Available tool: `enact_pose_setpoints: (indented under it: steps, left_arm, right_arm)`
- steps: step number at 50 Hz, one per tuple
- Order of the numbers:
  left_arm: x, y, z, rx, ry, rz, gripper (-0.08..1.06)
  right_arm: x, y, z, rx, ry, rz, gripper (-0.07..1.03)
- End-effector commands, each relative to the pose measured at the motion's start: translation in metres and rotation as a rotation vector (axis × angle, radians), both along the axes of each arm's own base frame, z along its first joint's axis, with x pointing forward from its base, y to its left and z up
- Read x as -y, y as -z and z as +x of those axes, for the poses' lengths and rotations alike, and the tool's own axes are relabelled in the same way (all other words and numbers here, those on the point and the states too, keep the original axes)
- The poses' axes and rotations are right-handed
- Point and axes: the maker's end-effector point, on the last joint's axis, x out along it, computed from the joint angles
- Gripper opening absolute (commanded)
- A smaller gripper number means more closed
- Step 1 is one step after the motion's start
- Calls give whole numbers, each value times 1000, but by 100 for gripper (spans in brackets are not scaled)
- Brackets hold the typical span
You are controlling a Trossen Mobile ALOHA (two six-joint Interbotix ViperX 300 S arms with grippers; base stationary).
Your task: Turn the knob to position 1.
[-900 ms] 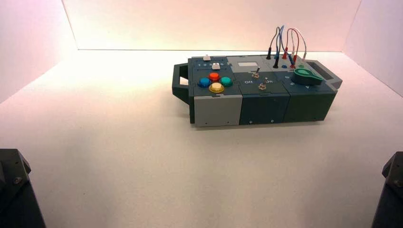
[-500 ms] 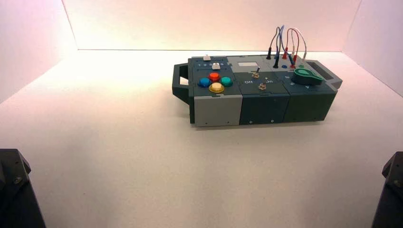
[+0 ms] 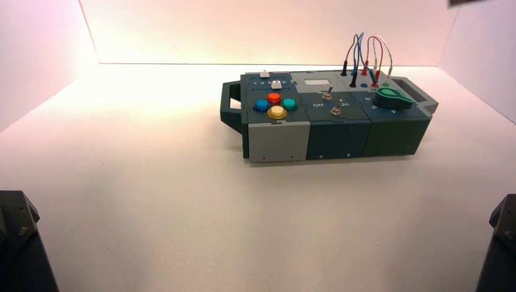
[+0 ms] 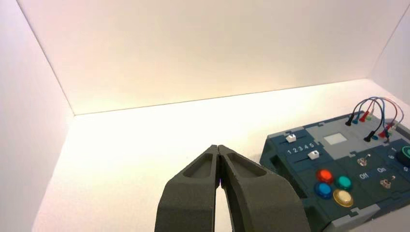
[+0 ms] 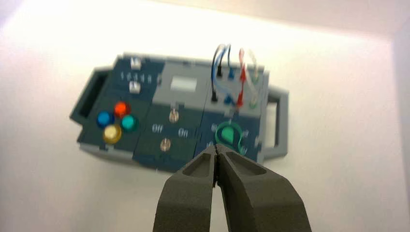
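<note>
The green knob (image 3: 391, 97) with its pointer tab sits on the right part of the dark box (image 3: 338, 134); the tab points toward the box's right end. The knob also shows in the right wrist view (image 5: 228, 135) and at the edge of the left wrist view (image 4: 405, 155). My right gripper (image 5: 215, 146) is shut and empty, held off the box with the knob just beyond its tips. My left gripper (image 4: 218, 146) is shut and empty, far left of the box. Only a bit of my right gripper shows in the high view.
The box carries red (image 3: 274, 97), blue (image 3: 261, 105), yellow (image 3: 277, 112) and teal (image 3: 289, 104) push buttons, two metal toggle switches (image 3: 327, 94), two white sliders (image 3: 277, 84) and looped wires (image 3: 365, 55). Handles stick out at both ends. Dark arm bases sit at the lower corners (image 3: 18, 243).
The box and knob have not moved. A dark edge has appeared at the top right corner of the high view.
</note>
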Motion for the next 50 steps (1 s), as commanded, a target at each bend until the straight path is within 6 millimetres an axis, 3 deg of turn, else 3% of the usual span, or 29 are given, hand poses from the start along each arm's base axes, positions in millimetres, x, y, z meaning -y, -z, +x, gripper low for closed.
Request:
enact_pose_setpoints:
  steps: [1,12,20,35,50]
  left_arm:
    - [0,-8,4,9,-3,-1,-3]
    - [1,-4,6,-16,-3,5,-3]
    - [1,-4,6,-19,-2,6,-3]
    - [1,-3,7,-26,-2,8,-3]
    - [1,-4,8,-25,-3,6,-3]
  right_arm:
    - [-5,2,16,-80,8,-9,-2]
    - [-9,40,37,-302,16,-62,-2]
    - [-8,57,40,-404,24,-85,-2]
    - [9,79,41,-492,86,-94,-2]
    - [9,87,41,-524,89,-97,-2]
